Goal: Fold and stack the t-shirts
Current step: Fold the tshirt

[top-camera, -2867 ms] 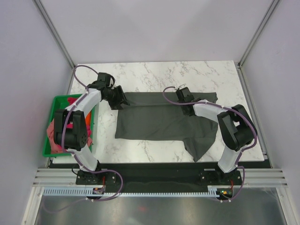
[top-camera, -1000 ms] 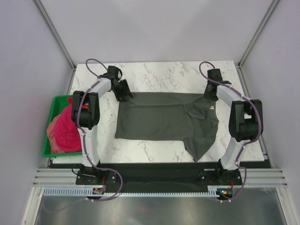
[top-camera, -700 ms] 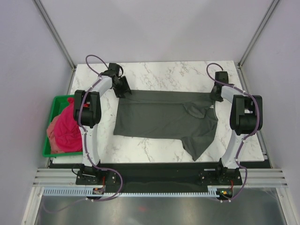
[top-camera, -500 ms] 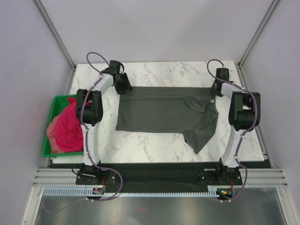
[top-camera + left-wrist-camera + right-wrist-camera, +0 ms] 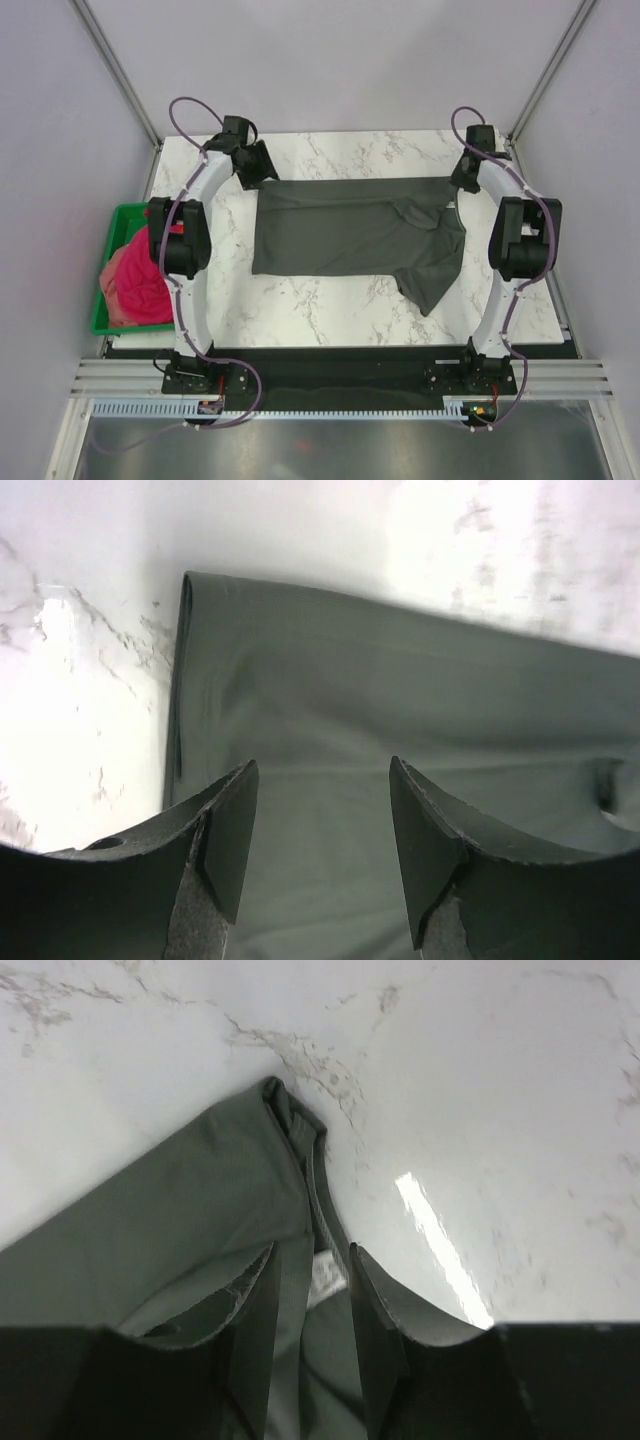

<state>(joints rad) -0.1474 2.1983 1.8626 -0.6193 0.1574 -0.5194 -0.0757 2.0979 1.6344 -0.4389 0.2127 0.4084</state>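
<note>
The white marbled worktop [image 5: 340, 150] takes most of the scene. On its far half lies the charcoal t-shirt [image 5: 340, 225]. It is spread flat as a wide band from left to right. Its far edge is almost straight between the two arms. On the right side one sleeve [image 5: 430, 285] points toward the near edge, and there are some wrinkles near the collar.

Just beside the left edge of the worktop stands a green bin [image 5: 128, 328]. Inside it lie the magenta t-shirt [image 5: 140, 265] and, at the near left side, the paler salmon t-shirt [image 5: 112, 300], both crumpled together.

Both arms reach far out. The left tool [image 5: 256, 166] is at the far left corner of the charcoal t-shirt. In the left wrist view its fingers [image 5: 225, 830] stand wide apart above the cloth, with nothing caught between them. The right tool [image 5: 462, 180] is at the far right corner. In the right wrist view its fingers [image 5: 375, 1340] are narrow, with a fold of the grey cloth and a small white label [image 5: 325, 1275] lying below them.
</note>
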